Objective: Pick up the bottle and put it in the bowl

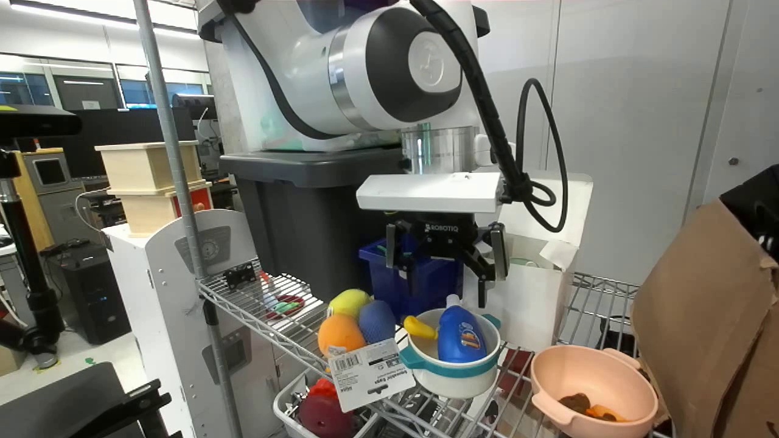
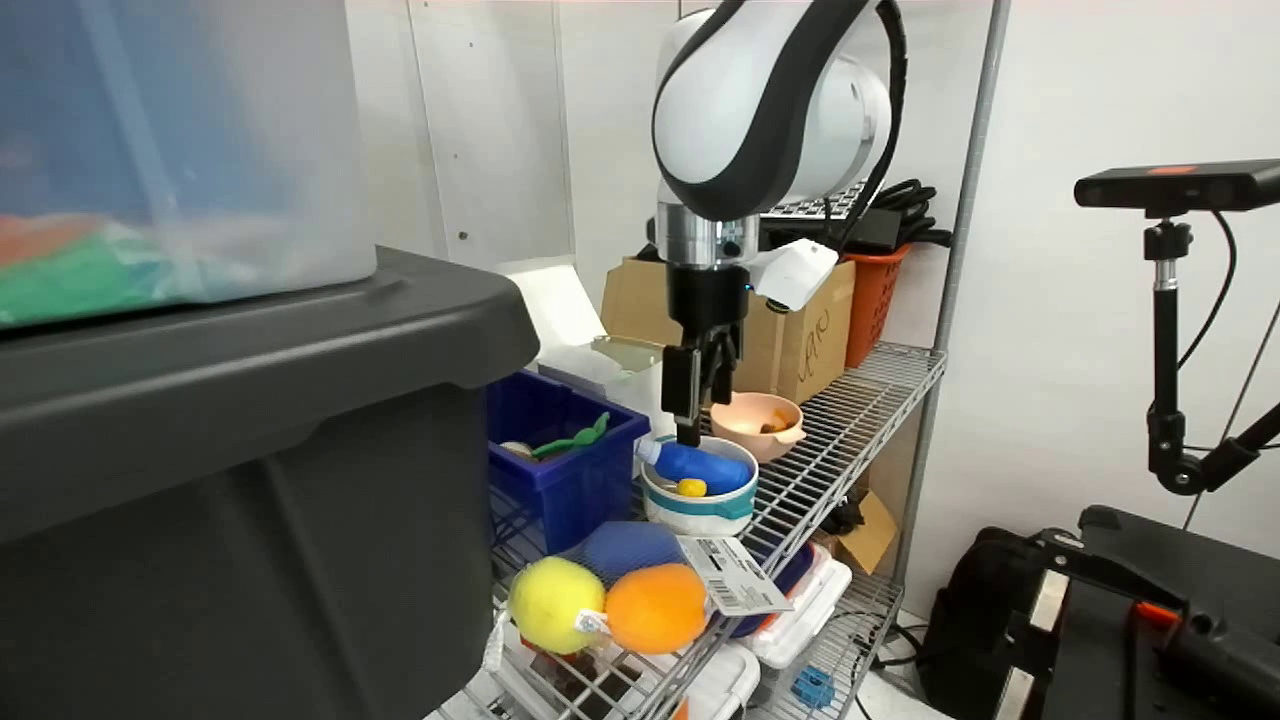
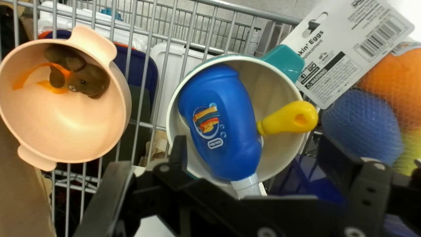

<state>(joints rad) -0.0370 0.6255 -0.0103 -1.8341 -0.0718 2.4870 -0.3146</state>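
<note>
blue bottle [image 1: 461, 340] lies in the white bowl [image 1: 459, 384], gripper [image 1: 446, 288] spread above it

in an exterior view, the robot arm [image 1: 420, 67] hangs at top centre, and from where i stand its gripper is plainly released, the fingers [image 1: 482, 294] well apart in the middle of the frame. below them, a touch right of lower centre, the bottle leans inside the teal-banded white bowl with its white neck tipped up, a yellow handle [image 1: 421, 328] sticking out just beside it. the terracotta bowl [image 1: 599, 368] stands at the lower right. left of the white bowl sit three ball-like toys [image 1: 377, 321], yellow, orange and blue, with a printed card [image 1: 372, 372] near them.

in an exterior view where a dark grey tote [image 2: 250, 560] fills the lower left, the gripper points straight down just right of centre, over the neck end of the bottle. a blue bin [image 2: 590, 500] stands just left of the white bowl, and a cardboard box [image 2: 820, 345] is behind the terracotta bowl, right of centre.

in the wrist view, the white bowl takes the centre. the bottle rests askew in it, label up, neck towards the bottom edge, where the dark fingers stand parted on either side. the terracotta bowl is at the upper left, apart from the white one, wire shelf [image 3: 256, 12] showing between; brown pieces [image 3: 87, 80] lie in it.
</note>
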